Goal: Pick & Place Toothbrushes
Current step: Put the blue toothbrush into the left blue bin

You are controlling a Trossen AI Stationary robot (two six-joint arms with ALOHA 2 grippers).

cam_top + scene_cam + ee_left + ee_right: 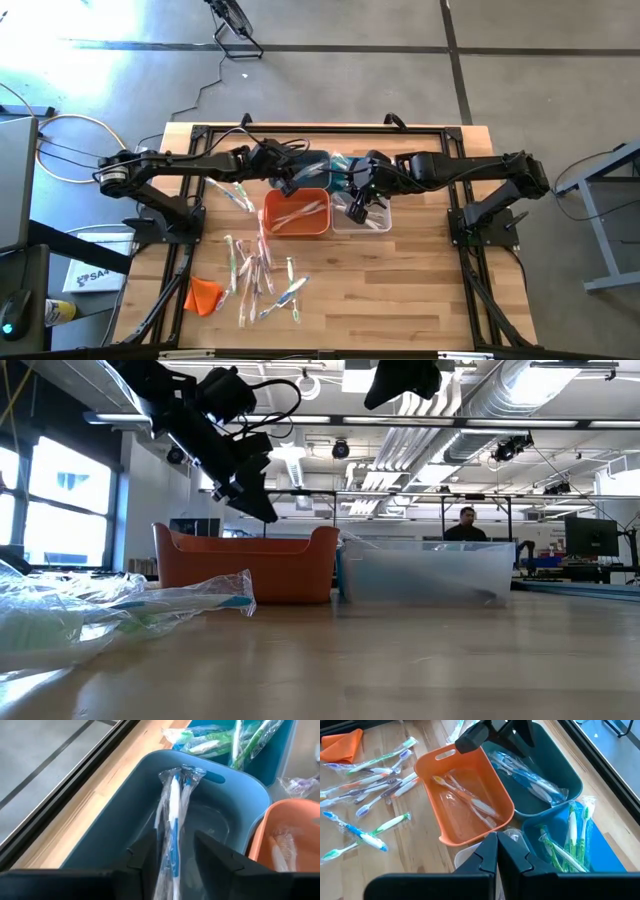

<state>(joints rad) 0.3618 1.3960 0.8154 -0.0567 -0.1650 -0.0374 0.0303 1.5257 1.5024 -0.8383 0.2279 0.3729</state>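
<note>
Release was under way: the left gripper (172, 851), jaws parted, hung over the grey bin (125, 810); the blue toothbrush (172, 820) already lay in the bin below them.

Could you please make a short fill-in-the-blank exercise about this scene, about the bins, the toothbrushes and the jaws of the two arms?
1. The left gripper hangs over the grey-blue bin with a wrapped toothbrush with a ____ handle lying below its jaws.
2. The orange bin stands beside the ____ bin in the low view.
3. The jaws of the right gripper are ____.
4. The loose toothbrushes lie on the table near an ____ cloth.

Missing words: blue; clear; shut; orange
</note>
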